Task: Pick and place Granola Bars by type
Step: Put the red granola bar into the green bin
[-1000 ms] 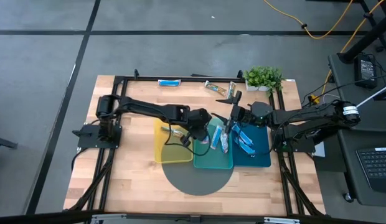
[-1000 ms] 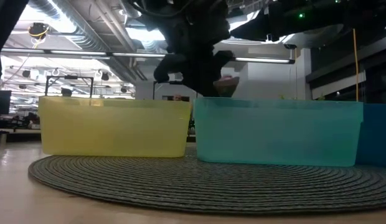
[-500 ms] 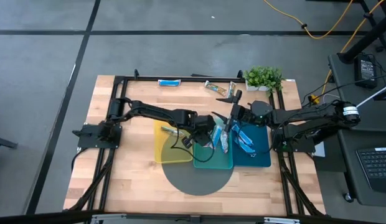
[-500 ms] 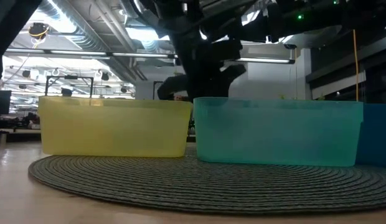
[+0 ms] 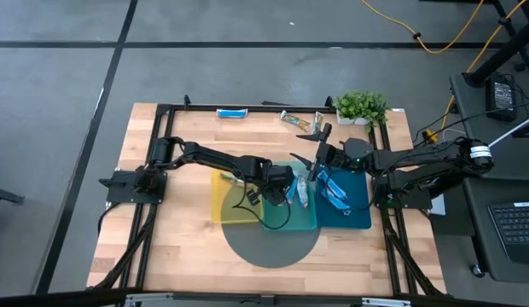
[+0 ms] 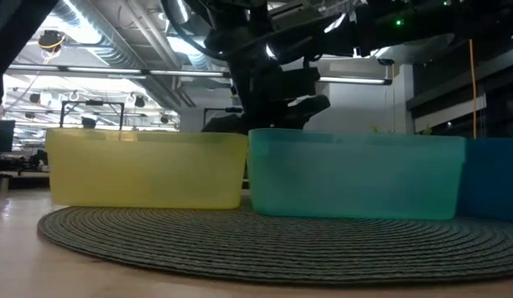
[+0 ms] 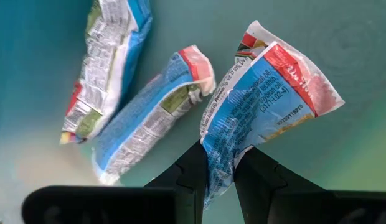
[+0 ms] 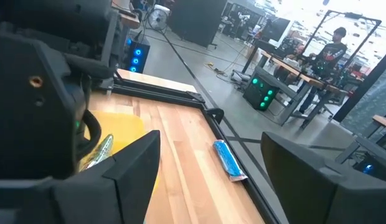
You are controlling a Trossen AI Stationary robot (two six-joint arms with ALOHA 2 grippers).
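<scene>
Left gripper [image 7: 219, 169] has moved down over the teal tray [image 5: 292, 223], clenched on a blue-and-white bar [image 7: 255, 106]. Release is next. Right gripper [image 5: 319, 156] waits open by the blue tray [image 5: 357, 220].

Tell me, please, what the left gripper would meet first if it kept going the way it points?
Probably the teal tray's floor: the left gripper, shut on a blue-and-white bar, points down into it. Depth is unclear.

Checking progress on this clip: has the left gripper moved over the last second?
Yes. In the low view the left gripper, shut on a blue-and-white bar, has moved down over the teal tray.
</scene>
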